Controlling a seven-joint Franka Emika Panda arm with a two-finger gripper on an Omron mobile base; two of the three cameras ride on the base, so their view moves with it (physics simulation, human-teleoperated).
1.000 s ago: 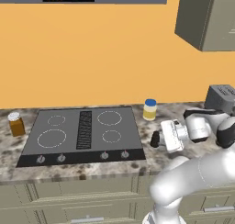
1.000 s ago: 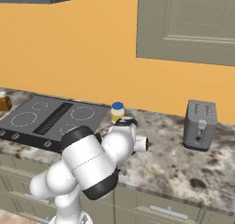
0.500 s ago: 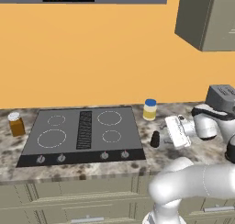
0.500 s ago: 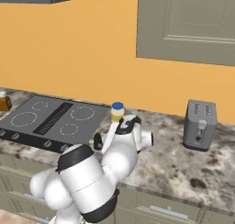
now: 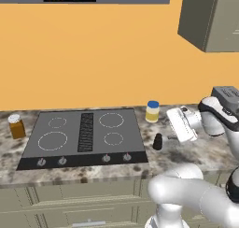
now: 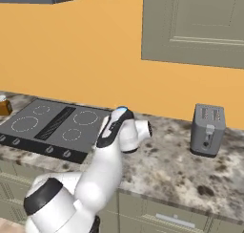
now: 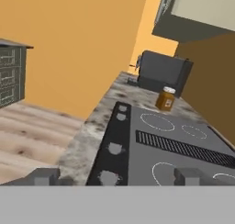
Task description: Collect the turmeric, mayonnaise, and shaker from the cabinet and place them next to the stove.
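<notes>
At the far left of the left base view the turmeric (image 5: 17, 126) stands upright on the speckled bench (image 5: 70, 173), just beside the left edge of the stove (image 5: 84, 137). To the right of the stove, at mid-frame, the mayonnaise (image 5: 152, 111) stands near the wall, and the small black shaker (image 5: 158, 141) stands in front of it, close to the stove's front right corner. Right of the shaker, the gripper (image 5: 173, 138) lies level above the bench, its white hand turned toward the left of the frame and the forearm bent back from the right edge; the shaker sits just beyond the fingertips, apart from them, so the jaws are released and empty. The right base view shows, at its right, a grey toaster (image 6: 208, 130) on the bench, and the arm's white wrist covers the spot beside the stove. The hand view looks along the stove toward the turmeric (image 7: 165, 98) in the upper middle, with the two dark fingertips (image 7: 189, 176) set wide apart at the bottom and nothing between them. The cabinet (image 5: 210, 17) hangs at the upper right of the left base view.
</notes>
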